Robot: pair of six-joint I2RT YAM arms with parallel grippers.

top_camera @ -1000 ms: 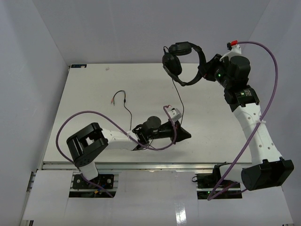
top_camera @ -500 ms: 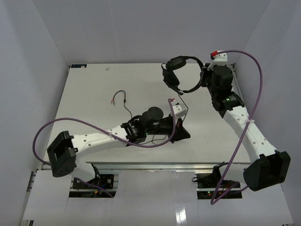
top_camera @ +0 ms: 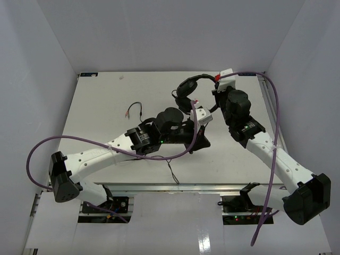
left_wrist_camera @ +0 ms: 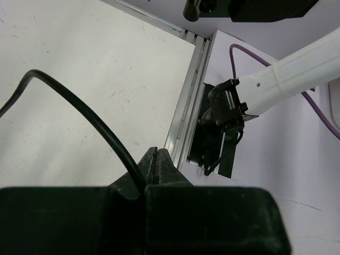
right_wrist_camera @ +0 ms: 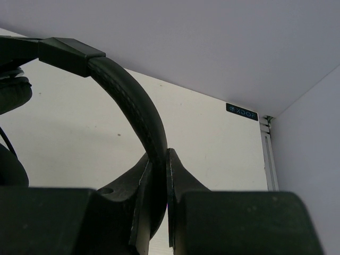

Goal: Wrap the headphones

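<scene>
The black headphones (top_camera: pixel 186 96) hang in the air over the table's far middle. My right gripper (top_camera: pixel 214 89) is shut on their arched headband (right_wrist_camera: pixel 142 119), which passes straight between its jaws; one earcup (right_wrist_camera: pixel 13 91) shows at the left of the right wrist view. My left gripper (top_camera: pixel 204 142) sits just below and in front of the headphones, shut, with the thin black cord (left_wrist_camera: pixel 79 109) running into the base of its jaws. A loop of cord (top_camera: pixel 171 171) trails to the table's front edge. The coloured plugs (top_camera: pixel 129 112) lie on the table to the left.
The white table (top_camera: pixel 101 90) is walled in by pale panels on three sides. Thick purple cables (top_camera: pixel 58 141) loop off both arms. A metal rail (left_wrist_camera: pixel 187 109) edges the table, and the right arm's base (left_wrist_camera: pixel 228 106) stands beside it. The two arms are close together mid-table.
My right arm has come down a little and twisted, turning the headphones over the table's far middle. My left arm has risen with the cord.
</scene>
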